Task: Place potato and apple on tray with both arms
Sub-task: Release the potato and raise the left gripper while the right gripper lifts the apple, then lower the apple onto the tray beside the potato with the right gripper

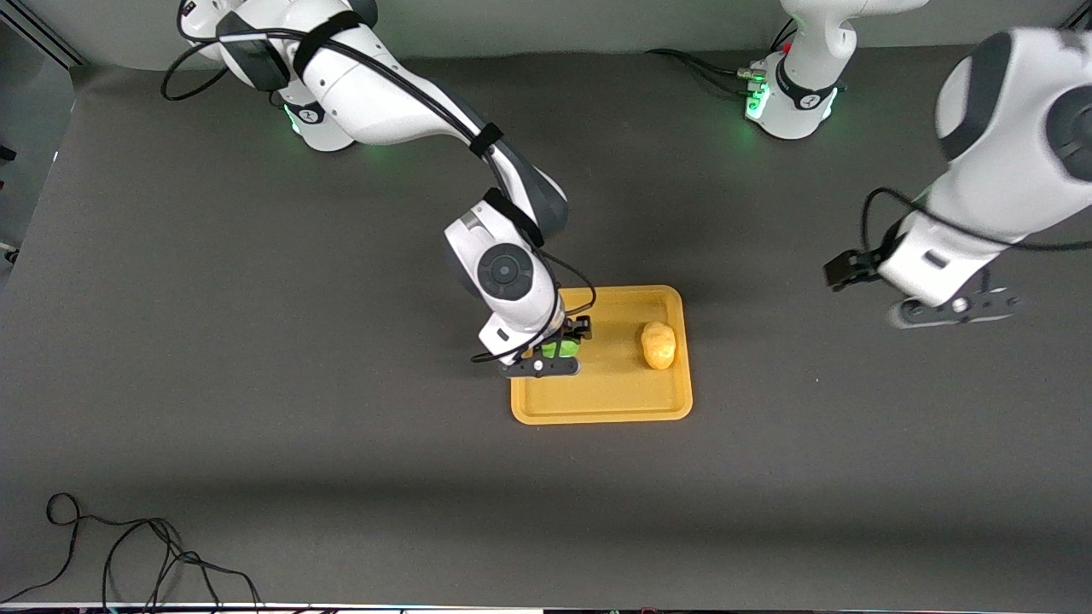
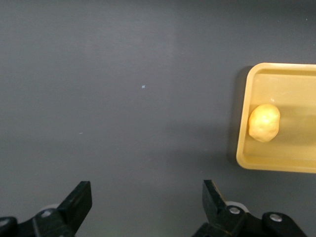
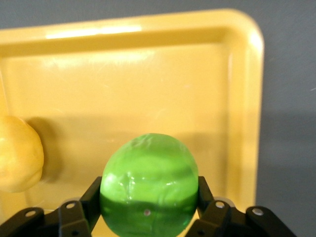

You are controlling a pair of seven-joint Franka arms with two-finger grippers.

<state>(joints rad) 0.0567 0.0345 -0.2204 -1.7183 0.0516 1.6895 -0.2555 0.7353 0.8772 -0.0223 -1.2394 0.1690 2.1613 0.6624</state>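
The yellow-orange tray (image 1: 614, 394) lies mid-table. The potato (image 1: 658, 344) rests in it near the rim toward the left arm's end; it also shows in the left wrist view (image 2: 264, 122) and the right wrist view (image 3: 17, 155). My right gripper (image 1: 559, 351) is over the tray's other end, shut on the green apple (image 1: 560, 347), which fills the space between the jaws (image 3: 148, 182) low over the tray floor (image 3: 148, 74). My left gripper (image 1: 955, 309) is open and empty (image 2: 146, 190) over bare table toward the left arm's end, apart from the tray (image 2: 291, 89).
The table is a dark grey mat (image 1: 256, 341). A loose black cable (image 1: 128, 554) lies near the front edge toward the right arm's end. The two arm bases (image 1: 793, 102) stand along the back edge.
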